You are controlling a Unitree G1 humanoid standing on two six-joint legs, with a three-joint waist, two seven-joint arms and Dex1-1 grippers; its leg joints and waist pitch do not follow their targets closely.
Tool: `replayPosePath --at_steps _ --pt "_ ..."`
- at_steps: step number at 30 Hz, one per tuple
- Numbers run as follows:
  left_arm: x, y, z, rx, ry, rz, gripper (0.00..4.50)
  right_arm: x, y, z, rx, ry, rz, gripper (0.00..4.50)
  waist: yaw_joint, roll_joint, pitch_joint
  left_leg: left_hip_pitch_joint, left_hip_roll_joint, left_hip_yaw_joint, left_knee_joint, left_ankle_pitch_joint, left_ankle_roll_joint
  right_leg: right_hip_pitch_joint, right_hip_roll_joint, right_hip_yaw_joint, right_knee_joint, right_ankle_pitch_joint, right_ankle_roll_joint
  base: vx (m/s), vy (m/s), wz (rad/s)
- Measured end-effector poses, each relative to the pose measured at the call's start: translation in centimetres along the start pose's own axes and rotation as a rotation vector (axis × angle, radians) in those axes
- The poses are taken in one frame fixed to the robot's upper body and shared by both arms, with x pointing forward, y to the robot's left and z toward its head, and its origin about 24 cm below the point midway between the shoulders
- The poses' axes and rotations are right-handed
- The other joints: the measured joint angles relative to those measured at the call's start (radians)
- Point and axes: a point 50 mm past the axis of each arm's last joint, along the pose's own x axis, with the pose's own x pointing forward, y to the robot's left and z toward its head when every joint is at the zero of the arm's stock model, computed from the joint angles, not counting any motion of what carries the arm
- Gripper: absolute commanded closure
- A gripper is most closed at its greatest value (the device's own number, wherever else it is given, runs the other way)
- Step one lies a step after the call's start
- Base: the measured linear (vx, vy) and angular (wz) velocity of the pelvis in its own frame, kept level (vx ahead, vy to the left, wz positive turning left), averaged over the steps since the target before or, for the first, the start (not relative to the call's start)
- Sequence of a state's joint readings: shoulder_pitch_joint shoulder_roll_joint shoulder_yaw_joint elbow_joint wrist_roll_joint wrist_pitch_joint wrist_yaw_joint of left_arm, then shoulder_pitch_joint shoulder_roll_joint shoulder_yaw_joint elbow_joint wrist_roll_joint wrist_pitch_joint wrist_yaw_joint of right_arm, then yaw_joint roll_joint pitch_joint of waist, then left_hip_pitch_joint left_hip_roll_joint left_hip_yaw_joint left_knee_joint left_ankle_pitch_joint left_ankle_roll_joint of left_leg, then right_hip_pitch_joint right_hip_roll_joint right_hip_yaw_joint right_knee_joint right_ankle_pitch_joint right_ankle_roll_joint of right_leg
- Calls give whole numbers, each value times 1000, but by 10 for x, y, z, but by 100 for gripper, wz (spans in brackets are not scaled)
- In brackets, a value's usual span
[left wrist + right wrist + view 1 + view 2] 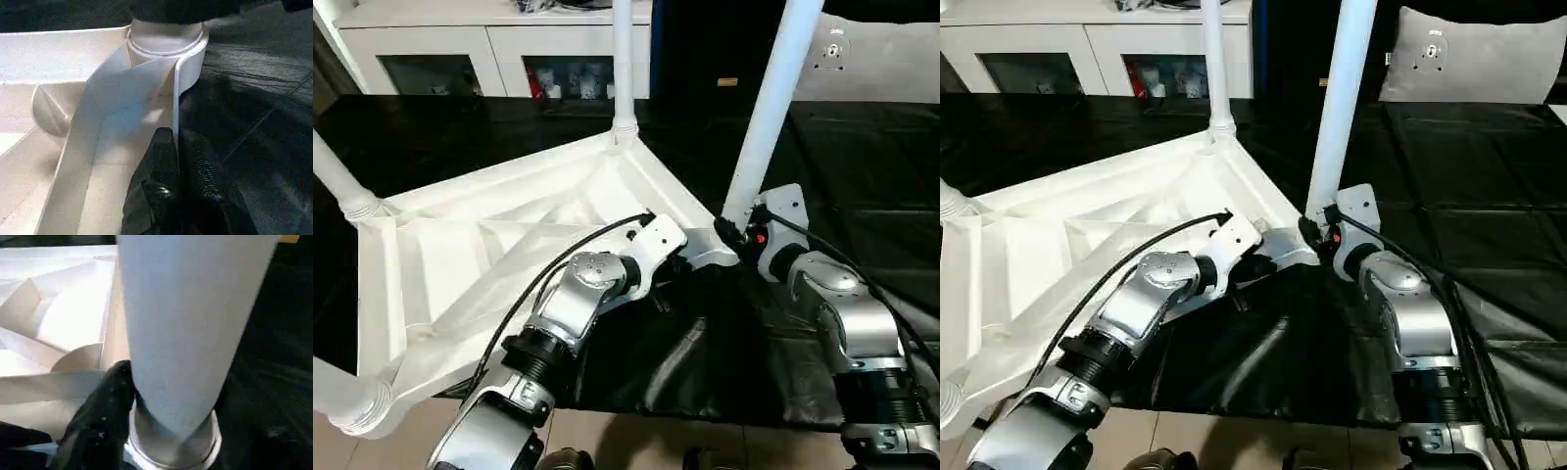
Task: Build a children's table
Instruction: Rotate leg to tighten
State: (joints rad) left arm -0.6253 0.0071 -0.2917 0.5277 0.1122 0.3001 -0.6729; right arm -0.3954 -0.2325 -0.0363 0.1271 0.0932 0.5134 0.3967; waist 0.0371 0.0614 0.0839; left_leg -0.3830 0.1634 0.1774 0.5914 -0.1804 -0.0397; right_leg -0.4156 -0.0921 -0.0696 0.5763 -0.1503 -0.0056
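The white children's table (489,264) lies upside down on the black worktable, ribbed underside up. Legs stand in its far corner (623,69), left corner (335,181) and nearest left corner (337,392). A fourth leg (766,117) rises from the socket at the right corner. My right gripper (736,231) is closed around this leg's base; one black finger (105,411) presses its side, the other is hidden behind it. My left gripper (176,142) is shut on the tabletop's thin rim (175,98), just short of that same corner socket (166,36).
A white cabinet (489,49) with glass doors stands behind the worktable. A grey cushion (1469,59) lies at the back right. The black cover (705,362) is wrinkled near the front edge, between my forearms.
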Motion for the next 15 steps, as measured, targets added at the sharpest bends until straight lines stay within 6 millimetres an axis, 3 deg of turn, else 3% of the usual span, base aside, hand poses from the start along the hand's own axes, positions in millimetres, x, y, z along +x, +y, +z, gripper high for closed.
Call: replayPosePath --at_steps 6,15 --pt "-5 3 0 49 6 -17 450 -1 4 -1 23 -30 25 127 -2 -1 1 -1 0 0 -2 0 0 -2 0 0 0 0 0 0 0 0" --pt "-23 16 -8 150 11 -87 450 -23 -6 -7 -11 -23 208 44 -3 -3 3 -1 2 0 -8 0 0 -4 2 -2 0 -1 1 0 0 0"
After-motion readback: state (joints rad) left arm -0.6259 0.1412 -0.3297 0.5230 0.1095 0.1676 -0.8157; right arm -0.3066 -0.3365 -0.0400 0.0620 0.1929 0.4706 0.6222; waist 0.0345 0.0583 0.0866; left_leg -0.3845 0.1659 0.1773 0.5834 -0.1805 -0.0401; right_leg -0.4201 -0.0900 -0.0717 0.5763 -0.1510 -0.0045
